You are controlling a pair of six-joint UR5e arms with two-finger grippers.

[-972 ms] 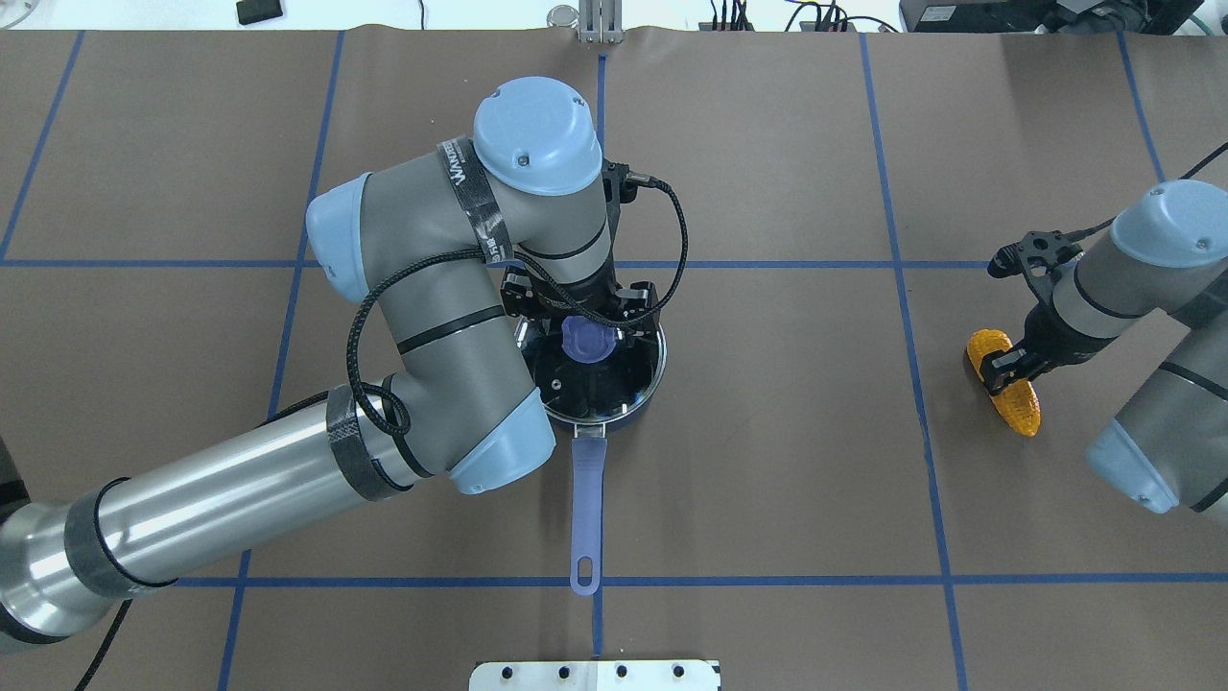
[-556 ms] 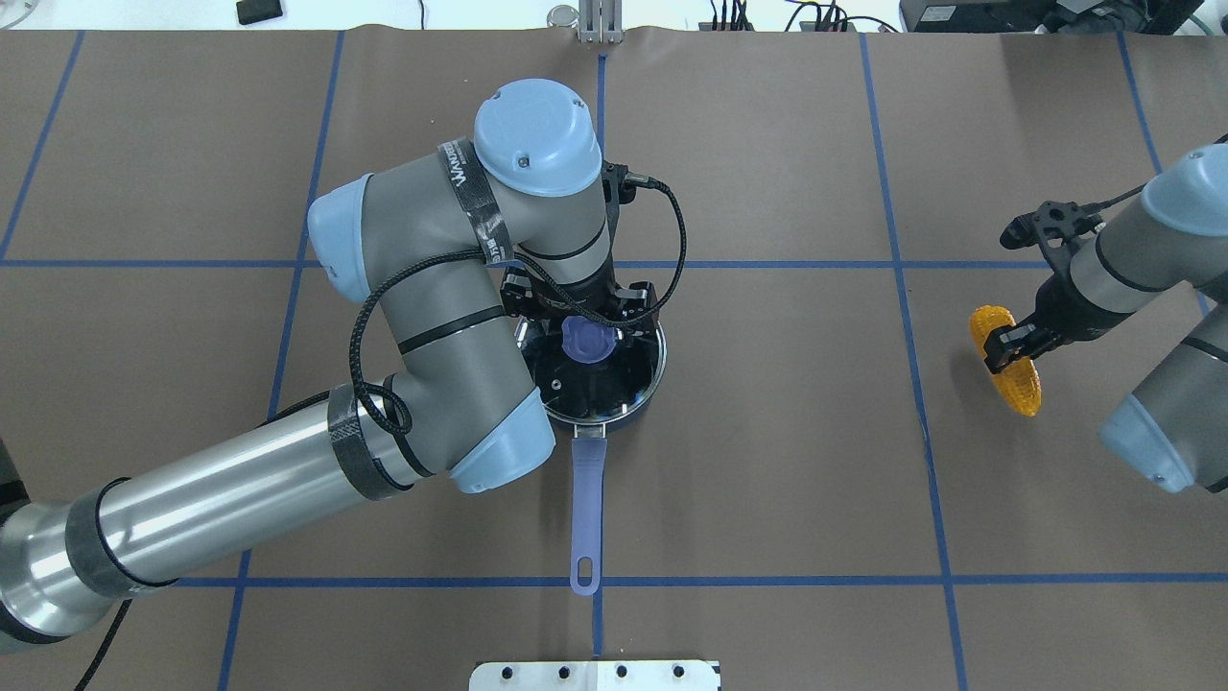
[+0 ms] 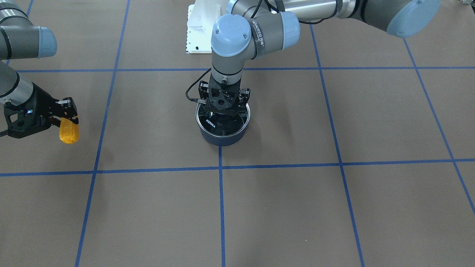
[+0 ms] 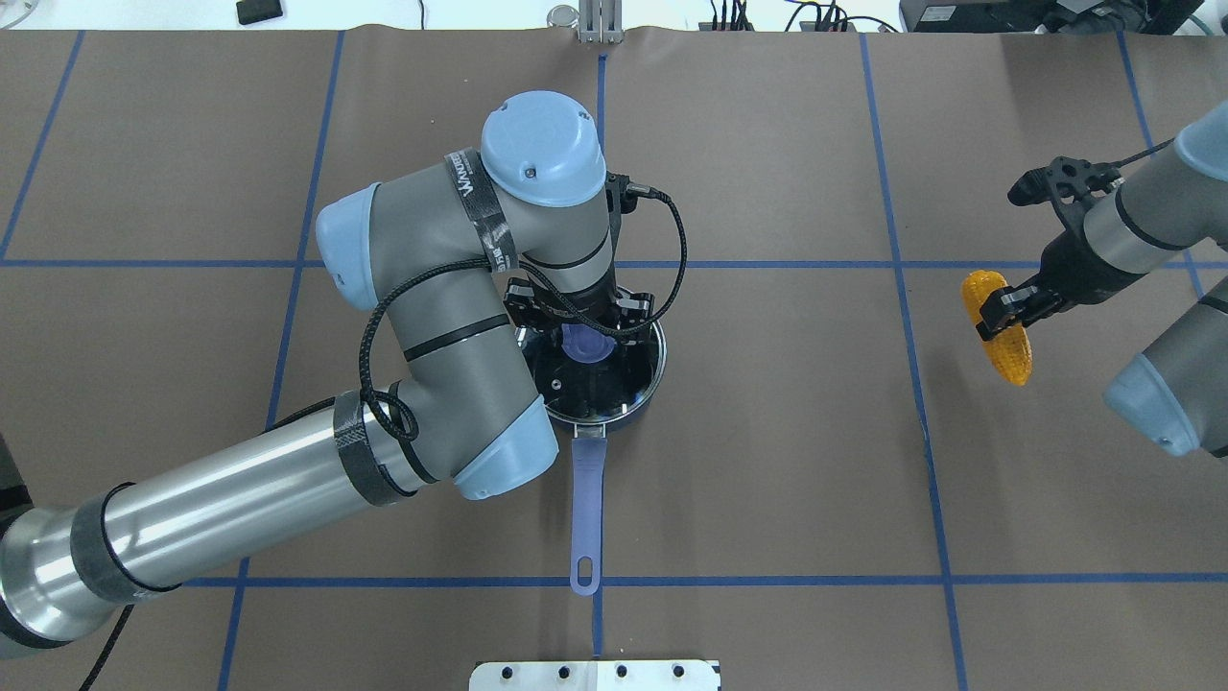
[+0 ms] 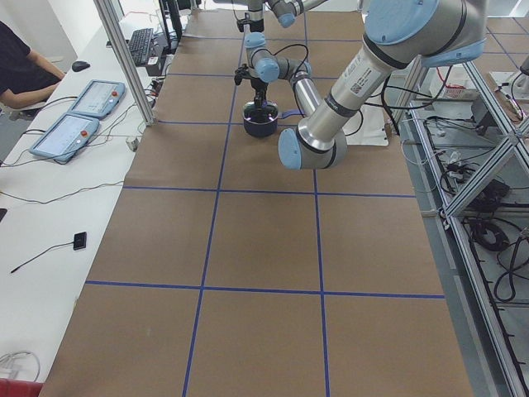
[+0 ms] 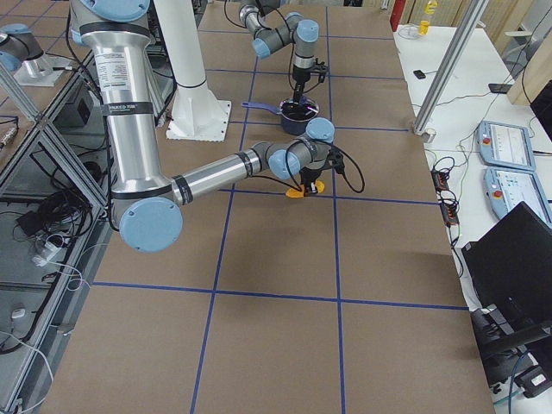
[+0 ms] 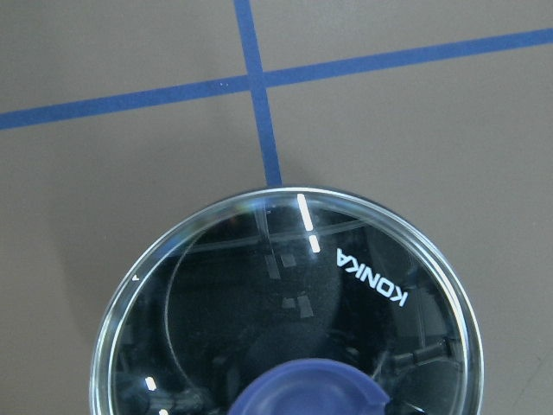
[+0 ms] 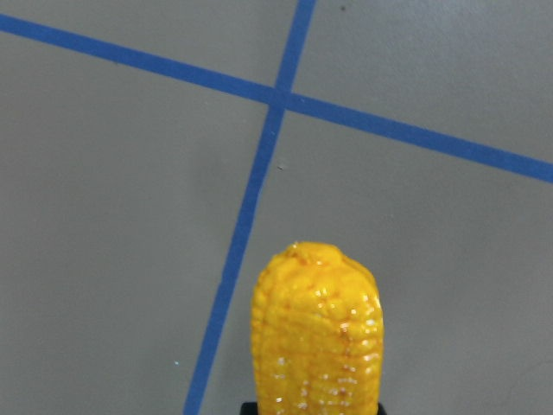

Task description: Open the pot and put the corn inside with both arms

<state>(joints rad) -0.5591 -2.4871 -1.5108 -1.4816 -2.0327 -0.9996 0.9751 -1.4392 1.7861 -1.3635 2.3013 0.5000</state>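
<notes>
The pot [image 4: 639, 407] sits at the middle of the worktop with its lid [image 4: 600, 384] not yet off. The left claw [image 4: 583, 321] is closing on the lid's blue knob [image 4: 585, 344]. Near the worktop's right edge, the right claw [image 4: 1001, 309] is clamped on the corn [image 4: 1012, 355] and holds it clear of the surface. Left to do: lift the lid, carry the corn across, and drop it in.

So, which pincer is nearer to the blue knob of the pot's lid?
Left. The left pincer is at the knob, closing on it over the pot; the right pincer is far to the side, holding the corn.
</notes>
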